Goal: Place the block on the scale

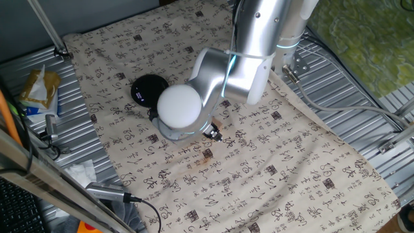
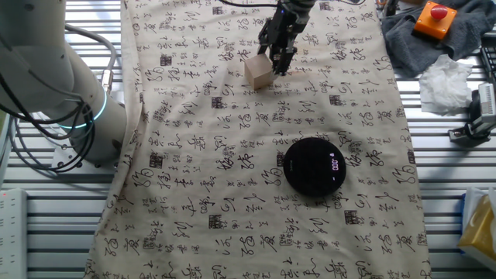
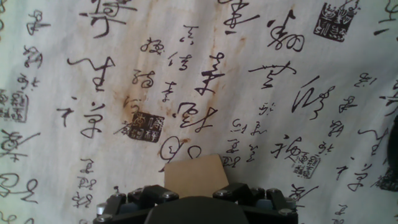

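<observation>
Calligraphy-printed cloth [image 2: 256, 194] over ribbed metal table [image 1: 352, 84]

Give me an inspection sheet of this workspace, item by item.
Surface: cloth printed with calligraphy over a ribbed metal table; brown stain on the cloth.
Job's things: block on the cloth at the gripper, apart from the scale; scale bare, display lit.
Clutter: grey rag, crumpled tissue, packet at the edges.
Gripper: gripper low at the block; whether the jaws grip it cannot be told.
Cables: black cable off the cloth edge; grey cable by the arm base.
Surroundings: orange box with red button.
</observation>
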### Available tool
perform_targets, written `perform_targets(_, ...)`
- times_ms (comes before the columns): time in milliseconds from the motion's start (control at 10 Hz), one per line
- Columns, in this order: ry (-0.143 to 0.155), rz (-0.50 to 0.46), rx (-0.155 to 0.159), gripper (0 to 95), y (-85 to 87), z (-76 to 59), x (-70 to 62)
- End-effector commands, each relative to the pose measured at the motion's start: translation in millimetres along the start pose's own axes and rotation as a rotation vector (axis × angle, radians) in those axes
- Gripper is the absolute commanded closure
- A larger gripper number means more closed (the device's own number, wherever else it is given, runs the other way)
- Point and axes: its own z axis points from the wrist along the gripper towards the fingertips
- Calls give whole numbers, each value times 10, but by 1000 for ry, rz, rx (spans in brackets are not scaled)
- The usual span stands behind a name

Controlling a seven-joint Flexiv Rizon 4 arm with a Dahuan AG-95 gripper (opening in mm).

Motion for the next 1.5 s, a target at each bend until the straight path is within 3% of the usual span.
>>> perform_targets(100,-1,2,0,190,7,18,-25)
perform_targets(1000,-22,10,-19,190,20,71,-40)
perform_targets(1200,-36,21,-53,190,22,73,-41)
perform_targets(1500,-42,26,-68,190,29,83,-46)
